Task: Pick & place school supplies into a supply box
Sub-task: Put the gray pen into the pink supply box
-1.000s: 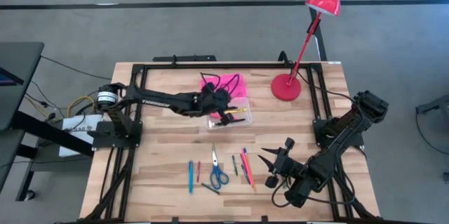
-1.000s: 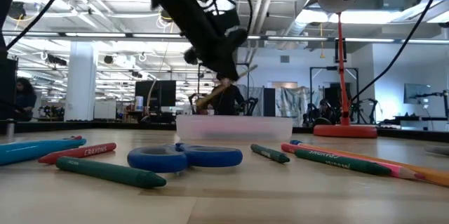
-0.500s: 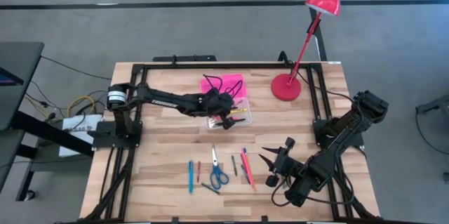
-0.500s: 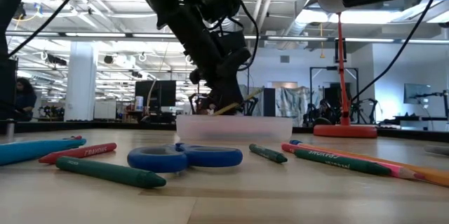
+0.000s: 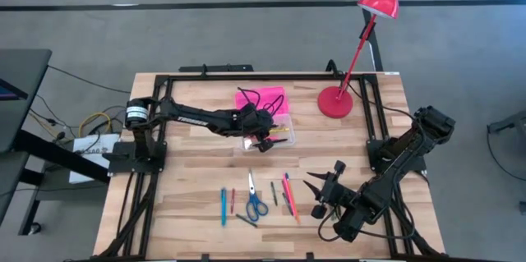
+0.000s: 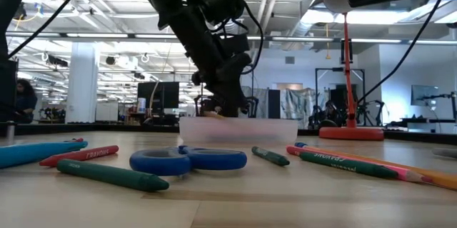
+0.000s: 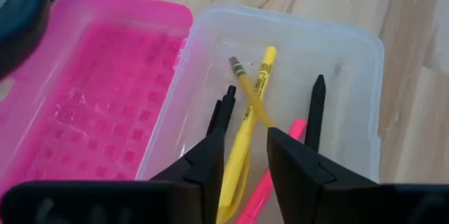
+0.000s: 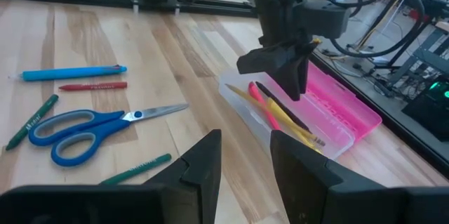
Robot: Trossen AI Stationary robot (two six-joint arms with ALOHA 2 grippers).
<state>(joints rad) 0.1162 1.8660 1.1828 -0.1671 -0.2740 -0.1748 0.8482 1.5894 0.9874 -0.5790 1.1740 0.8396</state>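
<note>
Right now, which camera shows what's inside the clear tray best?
The left wrist view: it looks straight into the tray, showing a yellow pencil and a pink pen. The right wrist view shows them from the side; high is small, low only the wall.

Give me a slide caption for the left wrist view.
Left gripper open above the clear box base, over yellow pencils inside.

Two dark, near-black arms here, built of slim jointed links on black frame rails. The left arm [image 5: 193,117] carries pale lettering along its long link, a round silver-and-black motor housing at the shoulder, and yellow and black cables trailing from its base. The right arm [image 5: 394,167] is bulkier, blocky at the joints. Both end in flat, matte black tapered fingers [image 8: 200,171].
</note>
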